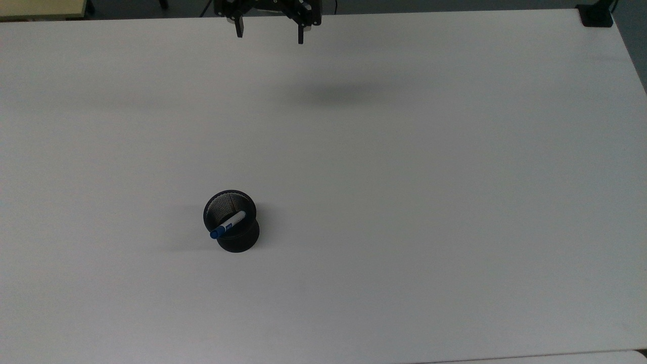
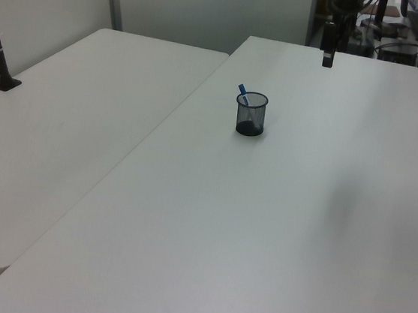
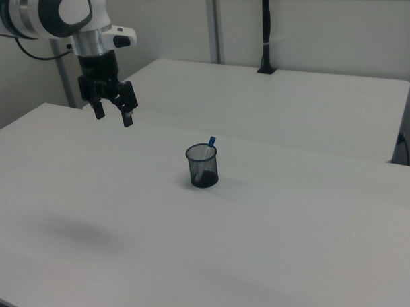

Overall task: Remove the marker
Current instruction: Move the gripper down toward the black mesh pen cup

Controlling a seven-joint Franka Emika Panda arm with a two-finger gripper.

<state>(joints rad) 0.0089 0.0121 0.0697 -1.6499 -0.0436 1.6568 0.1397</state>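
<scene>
In the right view, the gripper (image 3: 113, 114) hangs in the air at the left, above the white desk (image 3: 269, 250), its fingers (image 3: 127, 120) spread wide apart and holding nothing. Further right, near the desk's middle, stands a black mesh cup (image 3: 202, 166), well apart from the gripper. The marker (image 3: 210, 142) sits inside this cup, leaning against the rim, its blue cap poking above the edge on the right view's right.
</scene>
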